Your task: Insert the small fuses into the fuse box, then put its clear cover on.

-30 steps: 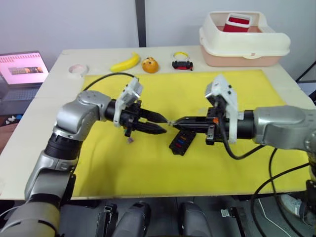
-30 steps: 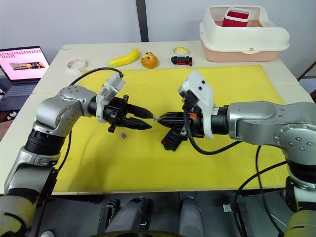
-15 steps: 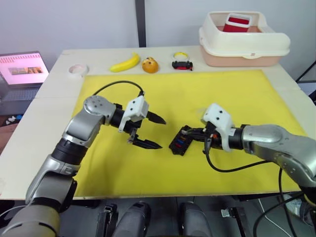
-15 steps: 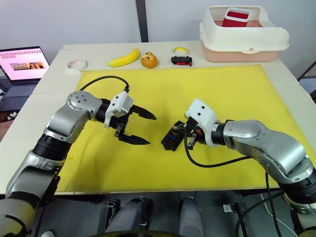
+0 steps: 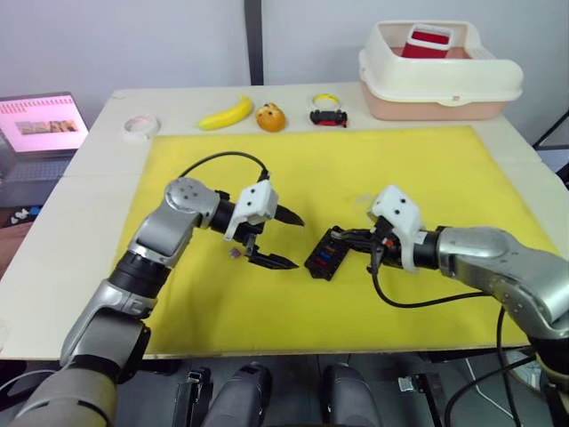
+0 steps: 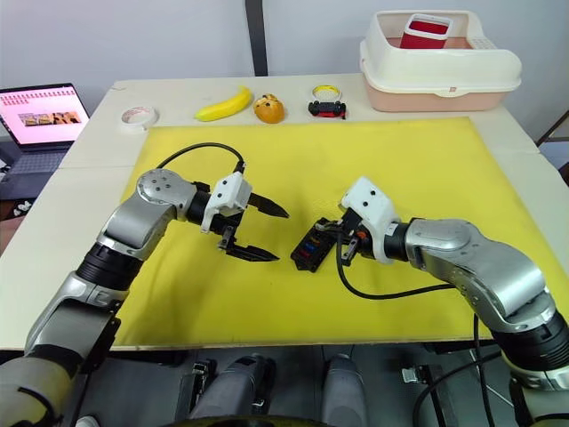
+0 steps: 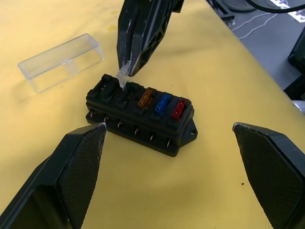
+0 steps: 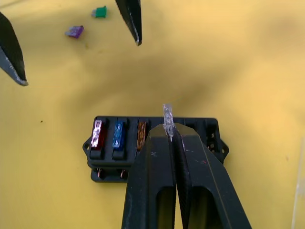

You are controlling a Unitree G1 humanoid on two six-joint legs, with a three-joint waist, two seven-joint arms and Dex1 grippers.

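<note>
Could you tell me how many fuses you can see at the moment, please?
6: red, blue and brown fuses seated in the box; a clear one held in the right gripper over it; purple and green loose on the mat. Others may be hidden.

At frame centre, the left gripper (image 5: 283, 238) hangs with fingers spread beside the fuse box (image 5: 327, 253) on the yellow mat (image 5: 427, 178); the right gripper (image 5: 342, 238) reaches its far end.

Head stereo pair: high, angled forward-down over whole surface (image 5: 107, 191), far. Wrist views: close, low, facing each other across fuse box (image 7: 140, 117). Shared by all four: fuse box, mid-frame in each.
</note>
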